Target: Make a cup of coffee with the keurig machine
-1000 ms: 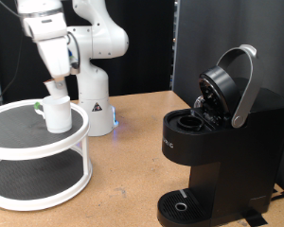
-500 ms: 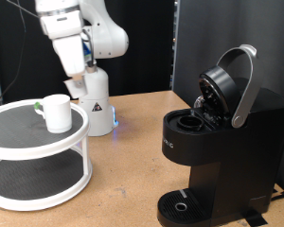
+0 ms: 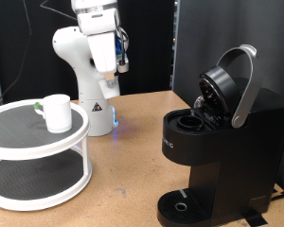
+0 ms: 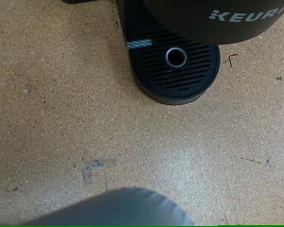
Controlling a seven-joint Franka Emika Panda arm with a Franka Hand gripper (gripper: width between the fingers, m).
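The white cup (image 3: 57, 112) stands on the upper tier of a round white rack (image 3: 28, 142) at the exterior view's left. The black keurig machine (image 3: 227, 132) sits at the right with its lid raised and its pod chamber (image 3: 191, 121) showing. My gripper (image 3: 107, 68) hangs high in the air between the rack and the machine, well above the table. In the wrist view the machine's round drip tray (image 4: 175, 61) lies below the hand. A blurred pale grey rounded shape (image 4: 123, 210) fills that picture's edge close to the camera; I cannot tell what it is.
The white arm base (image 3: 93, 104) stands behind the rack. A small green patch shows on the cup's handle. The wooden table (image 3: 123, 170) stretches between rack and machine. A black panel backs the machine.
The gripper has moved away from the cup and swung toward the exterior view's right, toward the machine. The cup stayed on the rack.
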